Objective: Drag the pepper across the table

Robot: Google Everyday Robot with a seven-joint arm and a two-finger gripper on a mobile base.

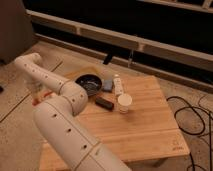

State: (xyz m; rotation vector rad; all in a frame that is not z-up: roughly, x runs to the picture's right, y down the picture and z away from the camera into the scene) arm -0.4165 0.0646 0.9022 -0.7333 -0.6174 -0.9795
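The bamboo table (145, 130) fills the middle of the camera view. My white arm rises from the bottom, bends at an elbow (70, 95) and reaches out to the left. My gripper (36, 94) hangs at the far left, by or just beyond the table's left edge. A small red-orange patch (47, 94) at the gripper looks like the pepper. Most of it is hidden by the arm. I cannot tell whether the gripper touches it.
A black bowl (89, 82), a blue-grey sponge (107, 85), a white bottle (118, 84), a white cup (124, 102) and a black block (104, 103) stand at the table's back. Cables (192, 117) lie on the speckled floor at the right.
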